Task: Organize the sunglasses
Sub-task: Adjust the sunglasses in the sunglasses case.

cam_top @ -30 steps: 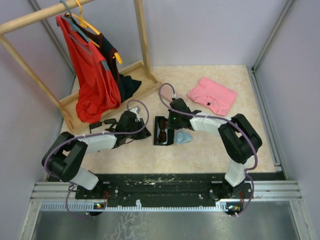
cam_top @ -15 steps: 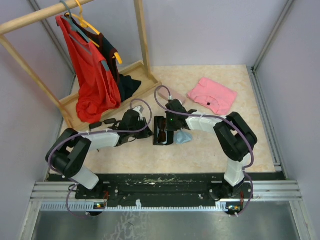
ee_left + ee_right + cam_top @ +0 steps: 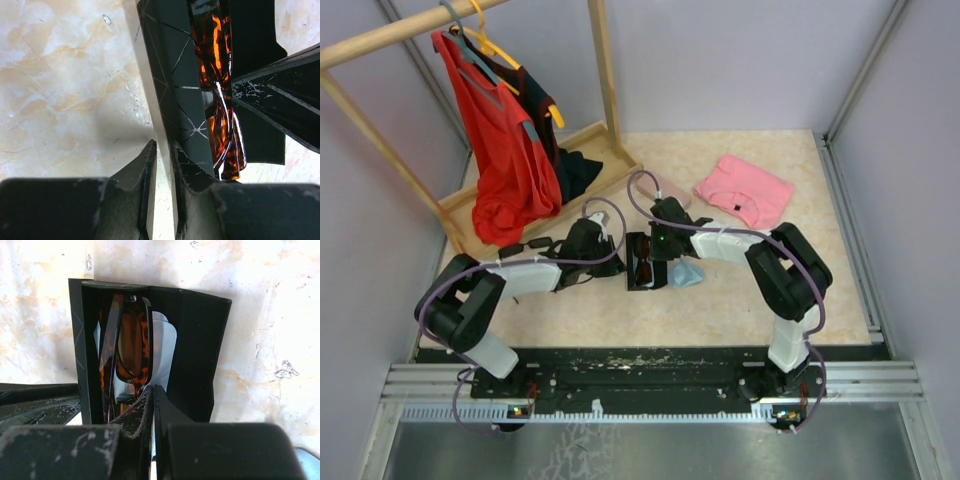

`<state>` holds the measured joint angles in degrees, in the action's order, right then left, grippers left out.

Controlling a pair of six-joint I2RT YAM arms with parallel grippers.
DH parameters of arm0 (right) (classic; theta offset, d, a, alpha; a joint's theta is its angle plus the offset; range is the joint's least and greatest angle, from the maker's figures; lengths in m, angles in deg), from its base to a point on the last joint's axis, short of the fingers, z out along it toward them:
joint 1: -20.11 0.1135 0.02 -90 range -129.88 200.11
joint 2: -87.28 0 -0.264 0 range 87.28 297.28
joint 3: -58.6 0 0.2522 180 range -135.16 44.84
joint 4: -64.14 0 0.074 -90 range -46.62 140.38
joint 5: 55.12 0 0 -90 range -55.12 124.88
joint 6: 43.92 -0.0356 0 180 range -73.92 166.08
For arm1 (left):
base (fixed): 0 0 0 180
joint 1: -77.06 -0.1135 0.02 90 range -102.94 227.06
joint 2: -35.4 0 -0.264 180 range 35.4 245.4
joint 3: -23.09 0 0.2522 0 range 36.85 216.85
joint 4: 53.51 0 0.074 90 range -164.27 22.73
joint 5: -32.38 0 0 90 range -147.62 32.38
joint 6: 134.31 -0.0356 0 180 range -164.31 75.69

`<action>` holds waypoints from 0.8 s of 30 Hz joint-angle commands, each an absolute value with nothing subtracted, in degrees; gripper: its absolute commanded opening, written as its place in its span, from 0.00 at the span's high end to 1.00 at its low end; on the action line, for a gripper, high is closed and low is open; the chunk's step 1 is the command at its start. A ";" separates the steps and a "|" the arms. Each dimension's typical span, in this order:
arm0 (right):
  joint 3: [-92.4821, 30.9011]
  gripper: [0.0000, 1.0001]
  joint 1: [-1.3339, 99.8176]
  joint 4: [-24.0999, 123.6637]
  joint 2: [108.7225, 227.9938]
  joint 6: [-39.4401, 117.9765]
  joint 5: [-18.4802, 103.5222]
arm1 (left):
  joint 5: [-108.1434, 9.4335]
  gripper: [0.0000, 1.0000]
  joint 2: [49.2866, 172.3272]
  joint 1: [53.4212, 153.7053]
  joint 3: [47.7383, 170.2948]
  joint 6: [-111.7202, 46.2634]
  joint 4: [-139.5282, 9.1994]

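The reddish-brown sunglasses (image 3: 643, 270) lie folded inside an open black case (image 3: 661, 268) at the middle of the table. In the right wrist view the sunglasses (image 3: 127, 345) rest on a pale cloth in the case (image 3: 197, 350). My right gripper (image 3: 152, 388) is shut, its tips at the middle of the frame. My left gripper (image 3: 162, 145) is shut to a thin slit with nothing between the fingers, pressed against the case's (image 3: 170, 65) left wall beside the sunglasses (image 3: 220, 100). The black sunglasses (image 3: 525, 246) lie by the rack base, behind my left arm.
A wooden clothes rack (image 3: 603, 70) with a red garment (image 3: 505, 150) stands at the back left. A pink folded garment (image 3: 744, 190) lies at the back right. A small blue cloth (image 3: 688, 275) lies right of the case.
My left gripper has moved right up to the case's left side. My right gripper has shifted slightly left over the case.
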<state>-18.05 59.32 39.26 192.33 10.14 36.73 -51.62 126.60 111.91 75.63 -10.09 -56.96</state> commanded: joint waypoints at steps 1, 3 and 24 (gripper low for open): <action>-20.88 1.00 60.79 42.37 194.55 10.54 40.54 | -50.06 0.78 127.85 113.35 78.22 -10.37 -55.01; -20.78 1.00 60.95 42.81 194.67 10.61 41.23 | -50.12 0.78 127.92 113.57 78.40 -10.26 -55.03; -18.55 1.00 61.07 45.24 191.09 11.42 41.26 | -50.85 0.78 128.21 113.89 78.35 -10.29 -55.48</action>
<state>-18.40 59.49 41.86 192.79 11.54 38.50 -52.80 127.50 112.83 76.46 -10.59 -58.03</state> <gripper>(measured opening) 0.004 0.221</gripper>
